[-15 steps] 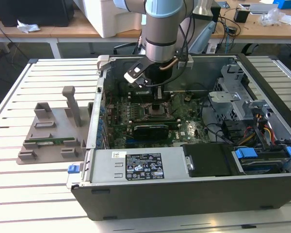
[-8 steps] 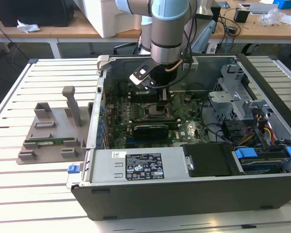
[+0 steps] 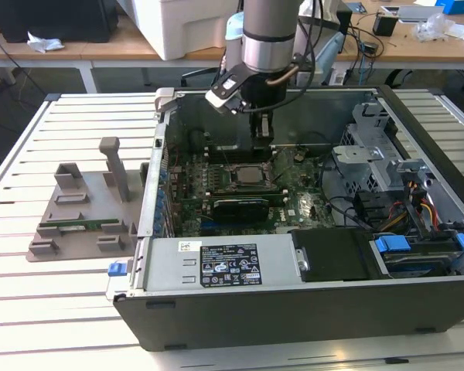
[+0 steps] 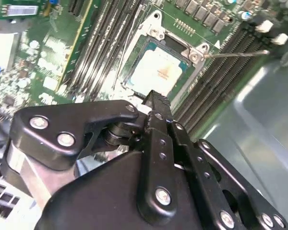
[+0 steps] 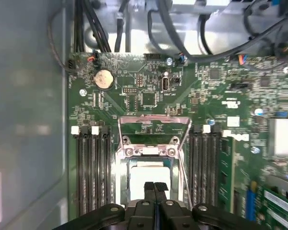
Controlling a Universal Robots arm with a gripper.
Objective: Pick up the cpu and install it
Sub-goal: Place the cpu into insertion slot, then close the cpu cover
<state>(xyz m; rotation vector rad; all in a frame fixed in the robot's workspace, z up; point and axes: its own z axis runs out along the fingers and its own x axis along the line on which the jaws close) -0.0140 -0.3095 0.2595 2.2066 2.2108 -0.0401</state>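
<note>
The cpu [image 3: 251, 175] lies flat in the socket on the green motherboard [image 3: 294, 202] inside the open computer case [image 3: 286, 305]. Its silver top is visible in both wrist views [image 4: 156, 72] [image 5: 149, 173]. My gripper [image 3: 263, 139] hangs just above the socket's far side, shut, with nothing between its fingers. The black fingertips [image 5: 155, 186] press together over the socket's far side, and the second wrist view has the gripper [image 4: 156, 98] close above the chip. The socket's metal load frame [image 5: 153, 125] stands swung open beyond the chip, and its thin lever [image 4: 240, 53] sticks out sideways.
A grey fixture [image 3: 66, 193] on the slatted table at the exterior view's left holds a green memory stick [image 3: 81, 226]. Memory slots [image 5: 91, 167] flank the socket. Cables and a drive cage [image 3: 371, 166] fill the case's right part, with a power supply [image 3: 224, 264] along the front.
</note>
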